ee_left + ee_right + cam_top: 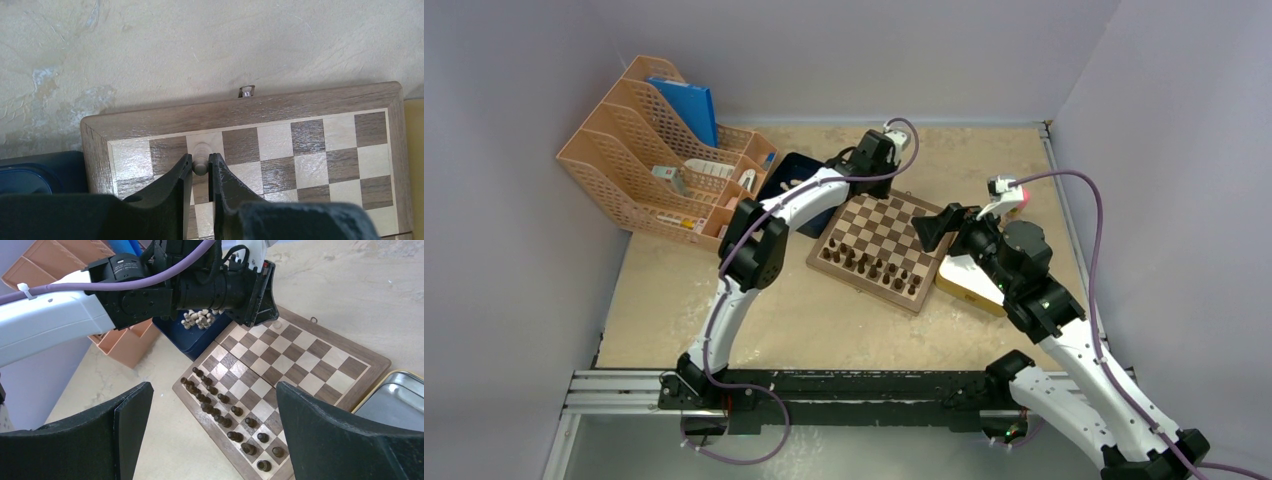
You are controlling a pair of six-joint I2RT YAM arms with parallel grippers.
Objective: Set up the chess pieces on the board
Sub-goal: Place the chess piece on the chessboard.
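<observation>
The board lies mid-table with dark brown pieces in two rows along its near edge. My left gripper is at the board's far left corner, also in the top view. It is shut on a light beige piece standing upright over a cream square in the far row. More beige pieces lie jumbled in the dark blue tray. My right gripper hangs open and empty above the board's right side, also in the top view.
The dark blue tray sits left of the board. A yellow-rimmed metal tin touches the board's right side. An orange file organizer stands at the far left. A small metal latch sticks out of the board's far edge.
</observation>
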